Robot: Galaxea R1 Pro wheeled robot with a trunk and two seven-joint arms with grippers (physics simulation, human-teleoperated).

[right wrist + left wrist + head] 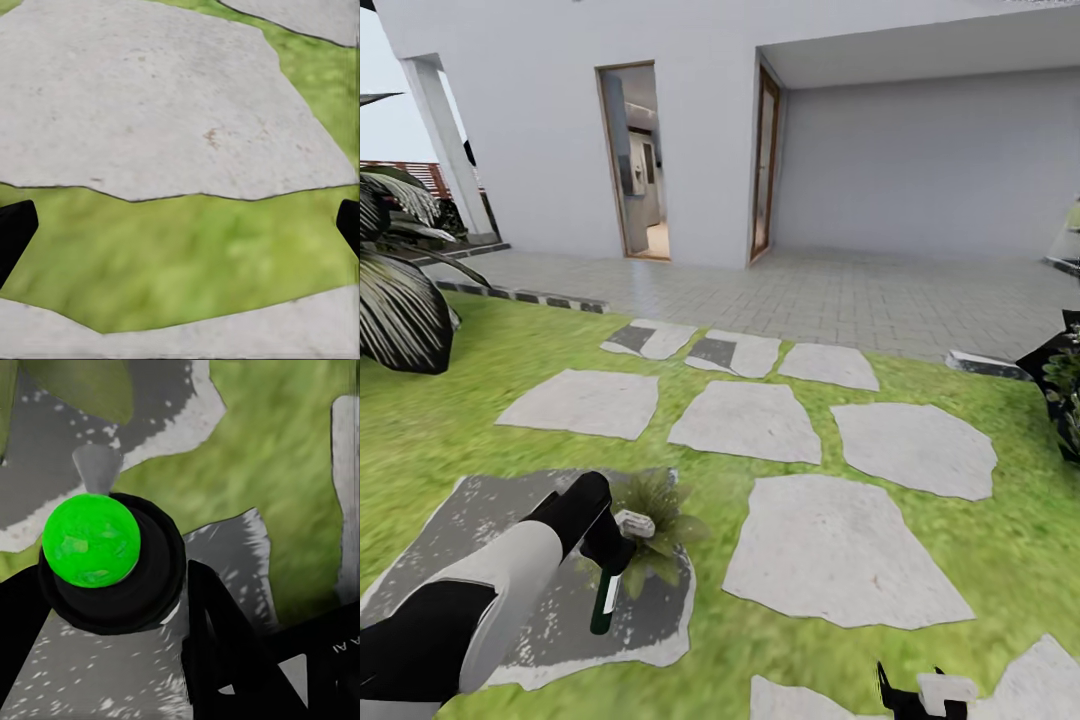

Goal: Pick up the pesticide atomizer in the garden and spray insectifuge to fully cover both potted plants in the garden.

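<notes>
The left claw (610, 560) is clamped around the pesticide atomizer (604, 598), holding the small bottle just beside a potted plant (658, 522), a low green rosette standing on a dark grey stepping stone (510, 510) in the garden lawn (920, 590). The bottle is probably held this close so spray can reach the leaves. In the left wrist view its bright green rounded end (91, 540) sits between the black fingers (217, 637). The right claw (922, 697) hangs low over grass, its tips spread wide and empty.

White house wall (540, 120), paved terrace (840, 290)
</notes>
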